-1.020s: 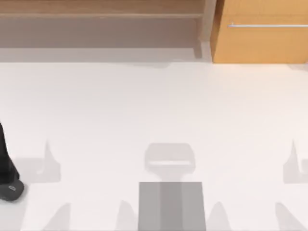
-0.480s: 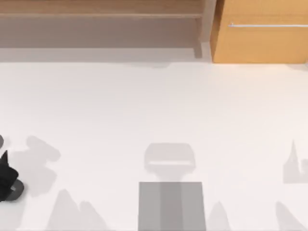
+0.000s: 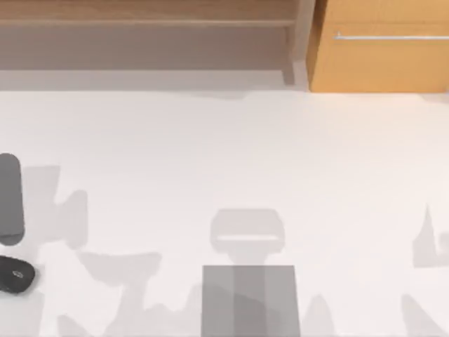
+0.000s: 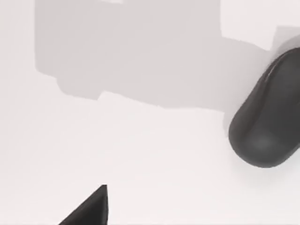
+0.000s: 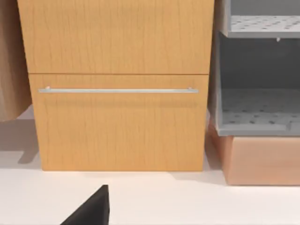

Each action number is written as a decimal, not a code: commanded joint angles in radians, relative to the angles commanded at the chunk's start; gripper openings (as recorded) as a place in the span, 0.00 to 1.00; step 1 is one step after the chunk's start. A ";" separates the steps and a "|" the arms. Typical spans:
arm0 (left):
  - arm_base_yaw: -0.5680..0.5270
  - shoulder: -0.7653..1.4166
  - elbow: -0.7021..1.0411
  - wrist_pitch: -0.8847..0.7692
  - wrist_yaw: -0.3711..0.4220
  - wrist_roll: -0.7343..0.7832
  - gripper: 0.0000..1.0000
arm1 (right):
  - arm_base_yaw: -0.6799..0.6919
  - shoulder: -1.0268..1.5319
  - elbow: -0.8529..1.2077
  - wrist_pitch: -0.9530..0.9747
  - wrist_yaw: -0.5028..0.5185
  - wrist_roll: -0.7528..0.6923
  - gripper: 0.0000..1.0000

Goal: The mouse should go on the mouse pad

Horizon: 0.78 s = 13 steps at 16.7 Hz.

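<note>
A wide white surface spreads across the top view, marked with pale grey shadows towards six o'clock. Along its twelve o'clock edge runs a low wooden shelf, and at one o'clock stands an orange-brown wooden cabinet with a slim metal handle. In the right wrist view, grey perforated shelves stand just beside that cabinet on a pale wooden base.

Bright, even light falls from overhead, laying pale grey, fairly crisp shadows across the white desk with no glare anywhere.
</note>
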<state>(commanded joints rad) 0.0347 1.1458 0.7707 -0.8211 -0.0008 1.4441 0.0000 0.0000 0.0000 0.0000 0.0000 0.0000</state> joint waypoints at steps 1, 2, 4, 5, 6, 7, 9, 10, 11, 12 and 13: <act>0.002 0.065 0.044 -0.046 0.000 0.087 1.00 | 0.000 0.000 0.000 0.000 0.000 0.000 1.00; 0.004 0.125 0.084 -0.089 0.000 0.168 1.00 | 0.000 0.000 0.000 0.000 0.000 0.000 1.00; 0.007 0.228 0.153 -0.163 0.000 0.306 1.00 | 0.000 0.000 0.000 0.000 0.000 0.000 1.00; 0.008 0.270 0.181 -0.192 0.000 0.362 1.00 | 0.000 0.000 0.000 0.000 0.000 0.000 1.00; 0.009 0.304 0.204 -0.217 0.000 0.406 1.00 | 0.000 0.000 0.000 0.000 0.000 0.000 1.00; 0.010 0.331 0.222 -0.237 0.000 0.441 1.00 | 0.000 0.000 0.000 0.000 0.000 0.000 1.00; 0.011 0.359 0.242 -0.257 0.000 0.477 1.00 | 0.000 0.000 0.000 0.000 0.000 0.000 1.00; 0.011 0.361 0.243 -0.259 0.000 0.479 1.00 | 0.000 0.000 0.000 0.000 0.000 0.000 1.00; 0.011 0.361 0.243 -0.259 0.000 0.479 1.00 | 0.000 0.000 0.000 0.000 0.000 0.000 1.00; 0.011 0.361 0.243 -0.259 0.000 0.479 1.00 | 0.000 0.000 0.000 0.000 0.000 0.000 1.00; 0.011 0.361 0.243 -0.259 0.000 0.479 1.00 | 0.000 0.000 0.000 0.000 0.000 0.000 1.00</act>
<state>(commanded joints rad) 0.0456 1.5071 1.0137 -1.0800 -0.0010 1.9234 0.0000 0.0000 0.0000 0.0000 0.0000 0.0000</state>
